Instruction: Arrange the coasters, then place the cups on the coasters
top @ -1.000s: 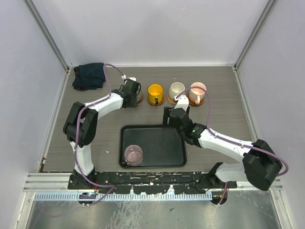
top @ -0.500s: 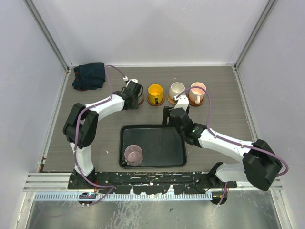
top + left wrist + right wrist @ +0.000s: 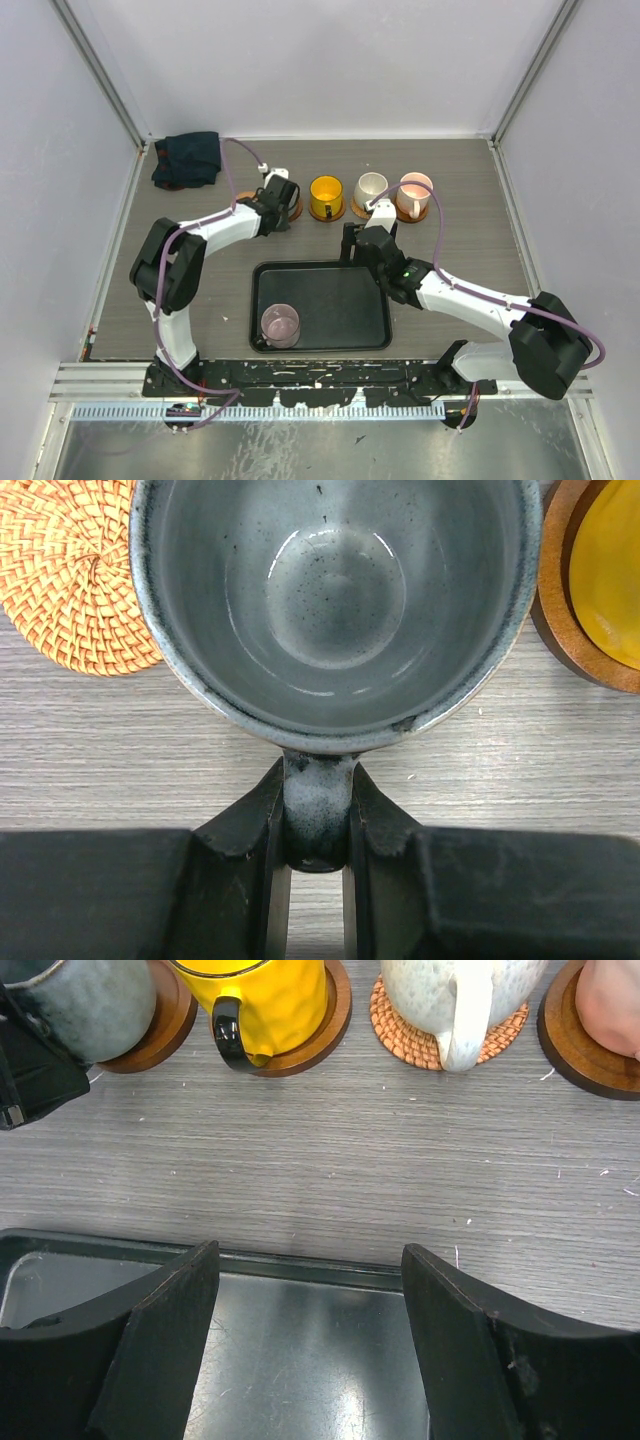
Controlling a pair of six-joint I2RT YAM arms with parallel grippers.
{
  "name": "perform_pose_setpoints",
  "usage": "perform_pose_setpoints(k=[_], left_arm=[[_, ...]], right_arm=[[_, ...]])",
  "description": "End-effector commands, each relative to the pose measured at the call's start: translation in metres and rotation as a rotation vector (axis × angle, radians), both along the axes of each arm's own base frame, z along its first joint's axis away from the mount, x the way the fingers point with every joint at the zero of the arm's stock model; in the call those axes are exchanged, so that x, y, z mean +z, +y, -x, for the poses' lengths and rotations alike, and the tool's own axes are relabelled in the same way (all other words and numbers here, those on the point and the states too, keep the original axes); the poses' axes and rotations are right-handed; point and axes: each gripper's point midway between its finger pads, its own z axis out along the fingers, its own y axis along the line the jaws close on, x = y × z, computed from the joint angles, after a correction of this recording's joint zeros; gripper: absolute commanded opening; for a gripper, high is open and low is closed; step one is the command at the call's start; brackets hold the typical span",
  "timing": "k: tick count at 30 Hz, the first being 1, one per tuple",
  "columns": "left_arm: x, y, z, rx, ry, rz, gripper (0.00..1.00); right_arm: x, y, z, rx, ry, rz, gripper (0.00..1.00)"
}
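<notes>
My left gripper (image 3: 317, 820) is shut on the handle of the grey-green cup (image 3: 335, 590), upright at the left end of the back row (image 3: 278, 200). In the right wrist view this cup (image 3: 90, 1005) is over a brown wooden coaster (image 3: 165, 1025); I cannot tell if it rests on it. A woven orange coaster (image 3: 65, 580) lies bare to its left. The yellow cup (image 3: 265, 1000), white cup (image 3: 455, 1000) and pink cup (image 3: 610, 1000) each stand on a coaster. The mauve cup (image 3: 281, 325) sits in the black tray (image 3: 330, 300). My right gripper (image 3: 310, 1340) is open and empty over the tray's far edge.
A dark blue cloth (image 3: 187, 158) lies bunched in the back left corner. The yellow cup's coaster (image 3: 590, 630) is close on the right of the grey-green cup. Walls enclose the table on three sides.
My left gripper has shifted slightly to the right with the grey-green cup in it. The right arm has not moved.
</notes>
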Motion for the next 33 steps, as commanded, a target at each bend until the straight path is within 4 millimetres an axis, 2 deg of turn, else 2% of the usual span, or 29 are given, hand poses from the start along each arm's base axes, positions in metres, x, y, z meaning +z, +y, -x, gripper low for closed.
perform_pose_setpoints(k=[1, 7, 18, 33], left_arm=[[0.050, -0.002, -0.024, 0.028, -0.186, 0.046, 0.00], [0.058, -0.008, -0.028, 0.018, -0.237, 0.094, 0.00], [0.091, -0.015, -0.038, -0.012, -0.281, 0.106, 0.00], [0.096, -0.013, -0.041, -0.012, -0.194, 0.062, 0.00]], right_arm=[[0.020, 0.008, -0.006, 0.000, -0.054, -0.061, 0.78], [0.016, 0.010, -0.005, 0.009, -0.046, -0.061, 0.78], [0.016, 0.016, -0.005, 0.028, -0.038, -0.078, 0.78], [0.015, 0.016, 0.000, 0.036, -0.029, -0.102, 0.78]])
